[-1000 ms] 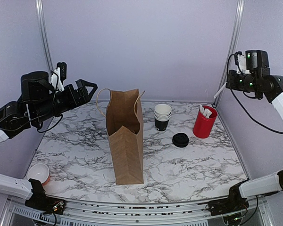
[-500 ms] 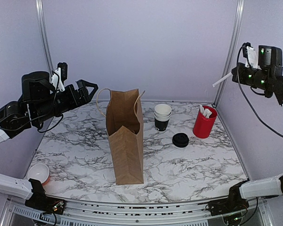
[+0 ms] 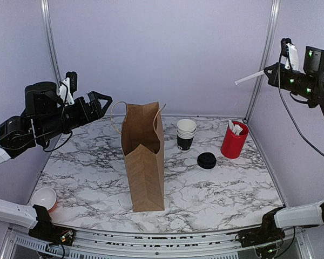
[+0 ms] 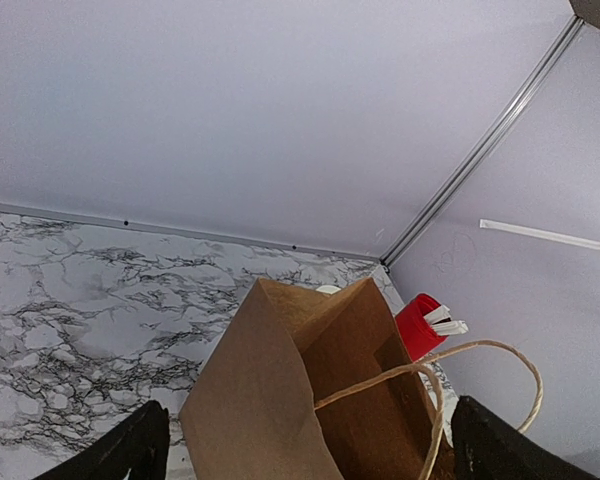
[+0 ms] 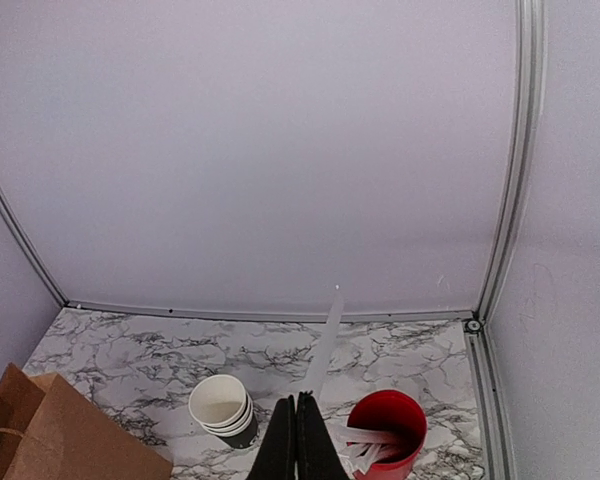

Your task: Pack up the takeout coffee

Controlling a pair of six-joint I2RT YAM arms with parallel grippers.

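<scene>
Only the overhead view catches the takeout coffee's lid. It's a small round black thing, sitting on the tabletop [image 3: 227,194] to the right of the brown paper bag [image 3: 144,162], just in front of the gap between the stack of cups [image 3: 186,134] and the red cup [image 3: 234,140]. From that angle it's just a lid, with no cup under it.

The bag stands upright and open, but the inside is too dark to see into from above. The left wrist view cuts off the bag's lower part, the right wrist view only gets one corner of it, and the red cup's base is clipped there too.

The left arm is raised over the far-left side, reaching roughly level toward the bag's mouth, with the left gripper [image 3: 104,104] spread wide and nothing in it. The right arm is up high by the right wall, right gripper [image 5: 297,405] pinched closed on a thin white stick [image 3: 248,79] that pokes out to the left.
</scene>
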